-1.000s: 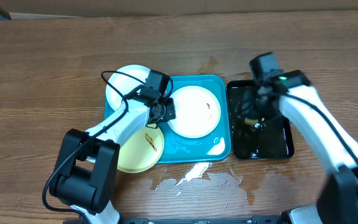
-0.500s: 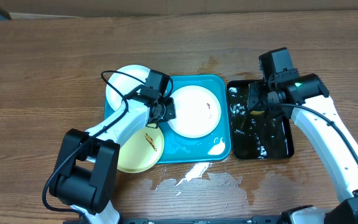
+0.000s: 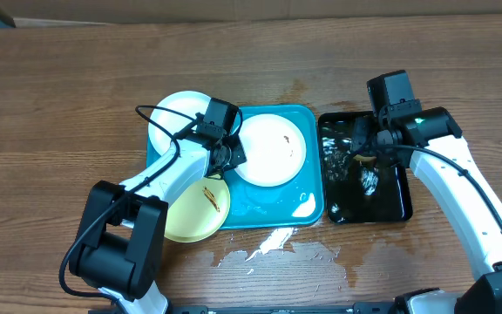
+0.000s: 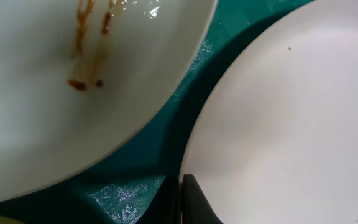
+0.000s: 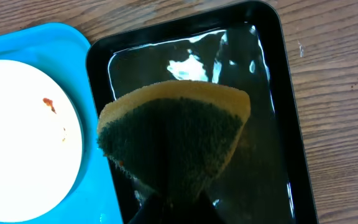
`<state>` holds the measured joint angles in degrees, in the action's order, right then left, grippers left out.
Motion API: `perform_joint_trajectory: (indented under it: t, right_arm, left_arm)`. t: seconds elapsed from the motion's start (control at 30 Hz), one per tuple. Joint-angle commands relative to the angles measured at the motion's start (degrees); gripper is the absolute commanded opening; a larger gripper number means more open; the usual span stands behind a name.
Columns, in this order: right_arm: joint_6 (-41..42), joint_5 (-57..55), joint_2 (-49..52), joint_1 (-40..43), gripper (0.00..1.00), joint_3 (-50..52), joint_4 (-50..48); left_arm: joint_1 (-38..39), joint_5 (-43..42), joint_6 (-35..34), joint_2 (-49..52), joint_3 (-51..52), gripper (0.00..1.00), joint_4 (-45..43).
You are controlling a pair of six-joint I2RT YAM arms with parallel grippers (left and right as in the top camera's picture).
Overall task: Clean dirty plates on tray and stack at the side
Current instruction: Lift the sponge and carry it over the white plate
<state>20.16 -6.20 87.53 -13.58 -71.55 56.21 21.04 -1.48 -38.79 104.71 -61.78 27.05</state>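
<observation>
Over the black tray, right gripper lifted sponge.

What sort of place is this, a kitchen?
Likely a robot test bench staged for dishwashing, not a real kitchen: a plain wooden table, a smeared white plate on a turquoise tray, and the right claw holding a sponge over a black tray of what looks like water.

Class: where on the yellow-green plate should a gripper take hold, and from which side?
The near rim, where the yellow-green plate juts past the tray. It lies face up and shallow, so only the thin rim can be pinched; coming from the front likely avoids the left arm over its far side.
</observation>
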Motion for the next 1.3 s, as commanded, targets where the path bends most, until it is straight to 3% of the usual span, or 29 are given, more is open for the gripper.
perform_joint_trajectory:
  t: [0.0,0.13,0.2,0.23,0.27,0.3,1.27]
  right_arm:
    - [-0.6,0.0,-0.2,0.2,0.04,0.1,-0.3]
    - [-0.8,0.0,0.5,0.2,0.04,0.2,-0.3]
    - [-1.0,0.0,0.7,0.2,0.04,0.3,-0.4]
    - [-1.0,0.0,0.8,0.2,0.04,0.3,-0.4]
    - [-0.9,0.0,0.9,0.2,0.04,0.3,-0.5]
    - [-0.9,0.0,0.9,0.2,0.04,0.3,-0.5]
    - [0.6,0.3,1.2,0.2,0.04,0.3,-1.4]
  left_arm:
    - [0.4,2.1,-2.1,0.8,0.2,0.04,0.8]
    - [0.4,2.0,-0.9,0.8,0.2,0.29,0.9]
    - [0.4,2.0,-0.9,0.8,0.2,0.36,1.1]
    - [0.4,1.9,-0.8,0.8,0.2,0.29,1.2]
    - [0.4,1.9,-0.8,0.8,0.2,0.13,1.3]
    - [0.4,1.9,-0.8,0.8,0.2,0.04,1.4]
    - [0.4,1.5,0.7,0.8,0.2,0.04,1.4]
